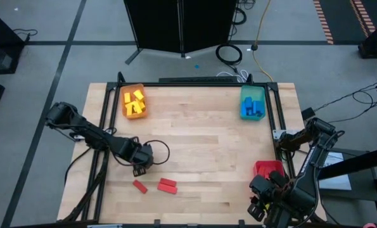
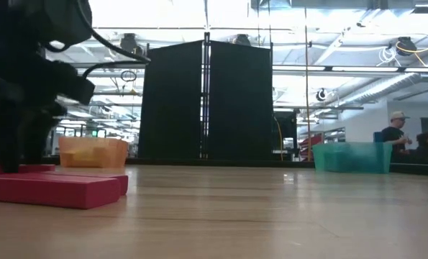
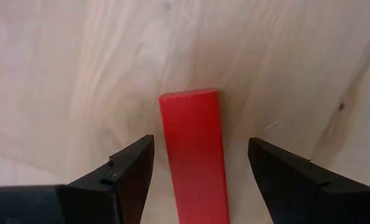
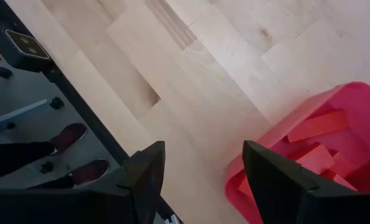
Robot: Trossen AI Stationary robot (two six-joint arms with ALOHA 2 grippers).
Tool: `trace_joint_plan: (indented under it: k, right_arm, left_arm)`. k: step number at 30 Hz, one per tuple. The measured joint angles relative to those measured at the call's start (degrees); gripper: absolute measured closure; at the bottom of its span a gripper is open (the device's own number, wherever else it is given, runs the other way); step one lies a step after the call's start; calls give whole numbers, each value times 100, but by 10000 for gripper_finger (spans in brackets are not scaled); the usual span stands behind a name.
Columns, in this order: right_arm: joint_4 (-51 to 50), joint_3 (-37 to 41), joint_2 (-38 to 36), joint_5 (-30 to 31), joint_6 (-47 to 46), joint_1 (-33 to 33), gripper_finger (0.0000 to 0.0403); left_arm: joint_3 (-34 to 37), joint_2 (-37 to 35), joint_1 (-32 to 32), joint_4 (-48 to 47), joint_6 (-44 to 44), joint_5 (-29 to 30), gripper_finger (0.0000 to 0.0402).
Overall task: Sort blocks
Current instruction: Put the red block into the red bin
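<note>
left claw (image 3: pixel 200 165) straddling red block (image 3: pixel 194 149), gaps beside

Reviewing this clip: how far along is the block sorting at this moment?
Nearly finished. Yellow blocks sit in the orange tray, blue blocks in the teal tray, red blocks in the red tray. In hand: the left gripper is open astride one loose red block, not gripping. Left: that block and two other red blocks on the wooden table. The right gripper waits open near the red tray.

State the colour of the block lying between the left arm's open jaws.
Red block; clearest in the left wrist view.
</note>
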State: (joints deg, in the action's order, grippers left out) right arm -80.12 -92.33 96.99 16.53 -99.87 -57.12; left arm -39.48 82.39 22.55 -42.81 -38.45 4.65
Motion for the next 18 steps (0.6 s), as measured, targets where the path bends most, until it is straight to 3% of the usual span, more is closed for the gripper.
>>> trace_joint_plan:
  k: [12,15,18]
  right_arm:
    - [-2,0,0,-6,117,0,200]
    - [-2,0,0,-8,128,0,200]
    - [-2,0,0,-10,110,0,200]
  left_arm:
    - [447,-27,1,528,-169,-101,149]
    - [484,-26,-7,545,-171,-133,184]
    - [488,-24,-7,545,-169,-183,249]
